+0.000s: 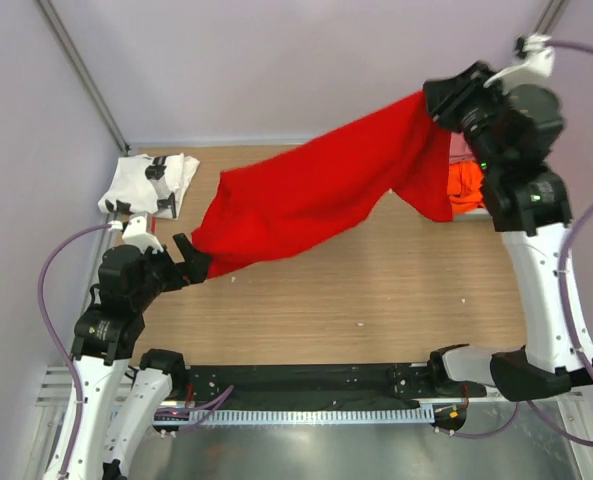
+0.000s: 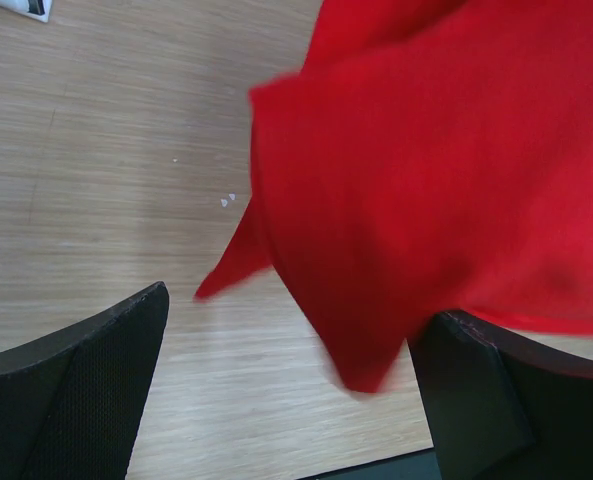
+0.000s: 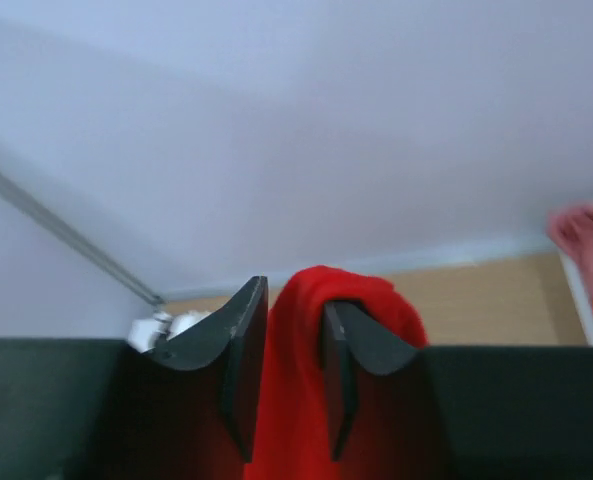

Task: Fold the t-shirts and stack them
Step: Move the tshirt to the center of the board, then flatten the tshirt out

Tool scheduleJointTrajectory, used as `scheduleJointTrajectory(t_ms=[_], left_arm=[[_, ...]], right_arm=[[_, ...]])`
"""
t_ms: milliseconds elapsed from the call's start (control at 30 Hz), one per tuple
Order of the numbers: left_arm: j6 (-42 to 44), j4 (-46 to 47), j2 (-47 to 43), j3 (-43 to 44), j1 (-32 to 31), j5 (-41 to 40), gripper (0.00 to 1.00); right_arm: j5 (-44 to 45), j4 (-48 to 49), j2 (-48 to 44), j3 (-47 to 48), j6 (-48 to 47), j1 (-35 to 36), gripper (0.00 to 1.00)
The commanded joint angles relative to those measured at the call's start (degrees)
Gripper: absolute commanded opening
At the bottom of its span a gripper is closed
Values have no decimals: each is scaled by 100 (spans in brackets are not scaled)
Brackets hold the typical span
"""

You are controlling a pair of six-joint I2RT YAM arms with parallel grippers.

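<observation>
My right fingers (image 3: 351,350) pinch the plain bright red cloth t-shirt (image 1: 316,195), held high at upper right. It sags over the wooden counter (image 1: 376,290) to my left fingers (image 2: 76,380), spread wide around its lower tip. At upper left lies the white t-shirt (image 1: 151,185); I can't read its black print.

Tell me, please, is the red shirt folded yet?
Not folded: the red shirt hangs loose from the raised right gripper.

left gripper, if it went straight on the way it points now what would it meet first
Most likely the red t-shirt: its drooping lower end hangs right ahead of the open left gripper, partly between the fingers in the wrist view. Exact depth is unclear.
</observation>
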Motion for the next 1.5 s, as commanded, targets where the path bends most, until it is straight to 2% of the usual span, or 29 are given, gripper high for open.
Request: scheduleJointTrajectory(t_ms=[0, 33, 67, 100, 133, 233, 333, 400, 467, 500, 600, 633, 733, 767, 867, 967, 1067, 1167, 1367, 1467], left_arm=[[82, 238, 11, 2, 27, -44, 100], [82, 220, 2, 2, 36, -45, 100], [82, 220, 20, 2, 36, -45, 100], [82, 229, 20, 2, 36, -45, 100], [82, 220, 20, 11, 36, -27, 100], [73, 229, 46, 2, 27, -9, 100], [73, 220, 116, 11, 27, 8, 100], [64, 220, 204, 11, 27, -9, 100], [55, 202, 239, 20, 27, -27, 100], [46, 194, 266, 20, 27, -62, 100], [29, 167, 257, 37, 27, -211, 100], [29, 124, 231, 55, 27, -272, 100], [-6, 36, 135, 90, 36, -484, 100], [-24, 27, 99, 90, 27, -675, 100], [-33, -26, -24, 117, 36, -879, 100], [-59, -105, -164, 152, 44, -1037, 100], [-68, -114, -375, 143, 53, -1169, 100], [-94, -140, -603, 143, 62, -1319, 100], [-103, -140, -780, 117, 71, -1398, 100], [-94, -140, -780, 117, 62, -1389, 100]], right_arm=[[1597, -558, 332, -1924, 53, -49, 37], [1834, -567, 227, -2337, 289, -75, 61], [1975, -567, 182, -3115, 387, -162, 90], [2072, -524, 156, -3454, 492, -259, 97], [2117, -532, 147, -3744, 633, -364, 100], [1986, -524, 25, -4519, 722, -760, 100], [1960, -480, -397, -4872, 687, -735, 100], [1477, -314, -756, -5082, 643, -612, 100], [1162, -304, -933, -5205, 756, -86, 100], [1072, -304, -1047, -5241, 801, 490, 100], [1010, -138, -1189, -5522, 1195, 1591, 99], [1027, -58, -1163, -5679, 1362, 2378, 97], [1089, 530, -709, -5865, 1881, 3542, 92], [1115, 818, -436, -5796, 1952, 4216, 92], [713, 1251, 812, -5287, 1803, 5229, 90], [482, 1315, 2022, -4391, 1523, 5837, 88], [562, 937, 3034, -3372, 1294, 6077, 85], [553, 699, 3599, -2650, 1127, 6200, 81], [1122, -161, 4268, -1490, 863, 6271, 73], [1282, -548, 4672, -1085, 810, 6271, 66]])
